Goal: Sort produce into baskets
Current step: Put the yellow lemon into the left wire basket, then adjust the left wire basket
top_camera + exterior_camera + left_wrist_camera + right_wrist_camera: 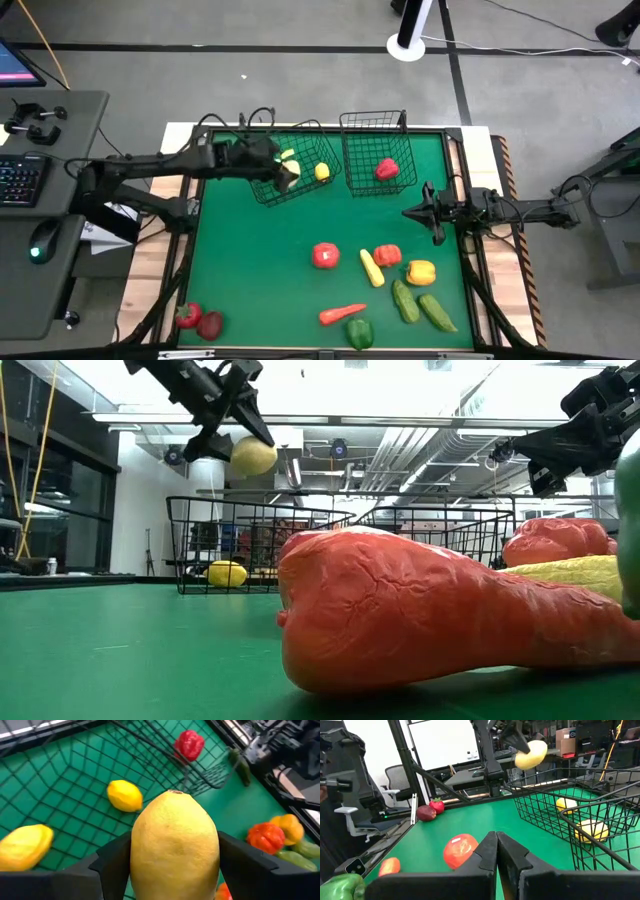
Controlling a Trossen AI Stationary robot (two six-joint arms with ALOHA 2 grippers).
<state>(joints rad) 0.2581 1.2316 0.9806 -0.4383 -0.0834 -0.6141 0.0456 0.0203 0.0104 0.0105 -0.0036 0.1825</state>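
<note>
Green felt covers the table, with two baskets at its far edge. From above, the left gripper hangs over the left basket, fingers opening around a lemon; two yellow pieces already lie inside. The right gripper waits just beside the right basket, nearer the loose produce on the mat. At table height, the lemon sits above the basket's rim. The left wrist view shows the basket floor straight below the lemon, whose long axis points away from the palm. The right wrist view shows the right fingers pressed together, empty.
</note>
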